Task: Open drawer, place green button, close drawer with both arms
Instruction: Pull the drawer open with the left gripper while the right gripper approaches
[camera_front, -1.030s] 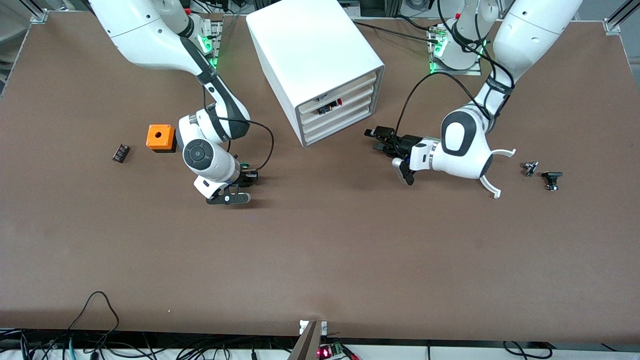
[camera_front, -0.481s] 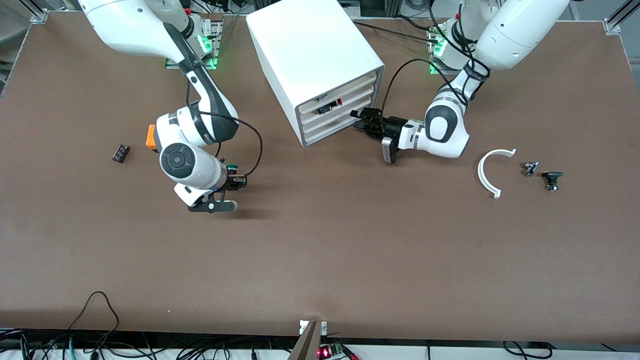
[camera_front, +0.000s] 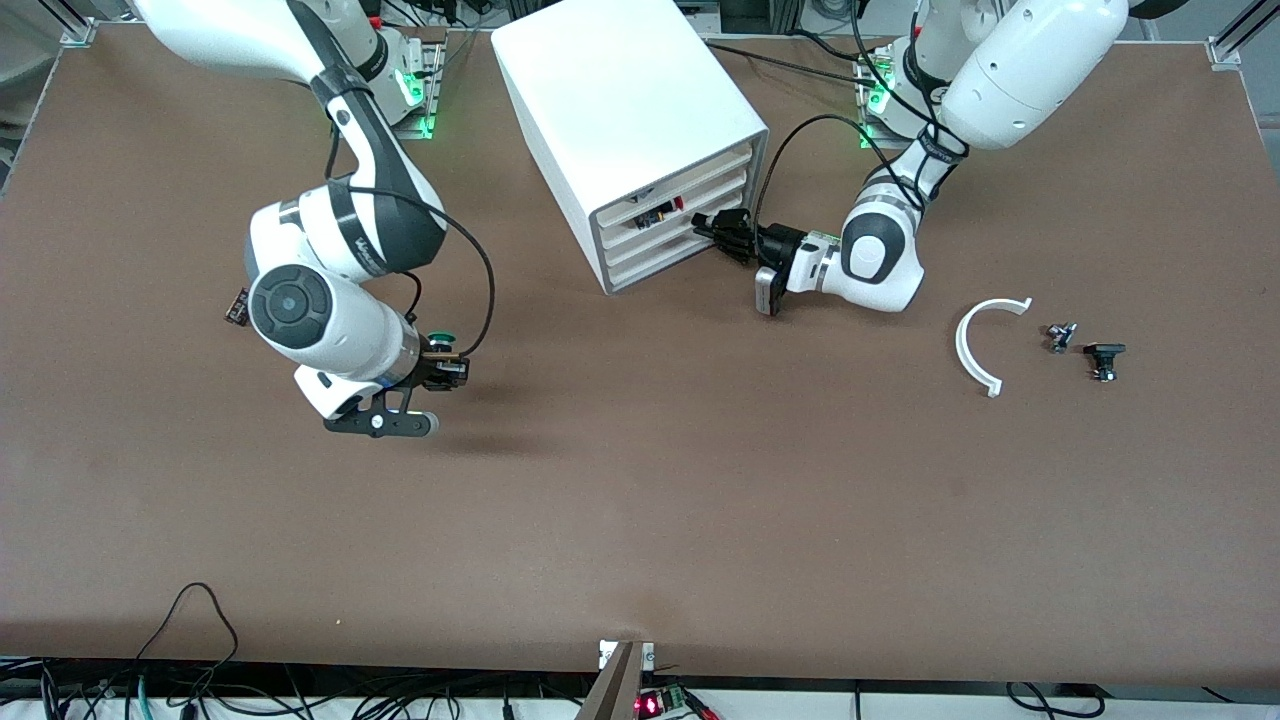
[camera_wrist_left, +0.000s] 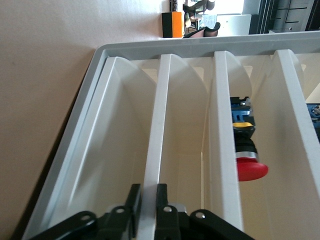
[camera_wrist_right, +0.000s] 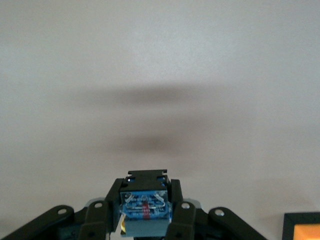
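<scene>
glossy white arms (camera_front: 300, 310), black joints, black cables

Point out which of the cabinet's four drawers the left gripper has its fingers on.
The third drawer from the top: the left gripper pinches its front edge; the others are untouched.

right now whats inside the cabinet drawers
One upper drawer of the cabinet holds a red-capped part with a yellow and black body. The drawer gripped by the left tool shows nothing; its depths stay hidden.

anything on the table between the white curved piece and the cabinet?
Front view: only the left gripper, shut on the drawer front of the cabinet; table toward the white curved piece is bare.
</scene>
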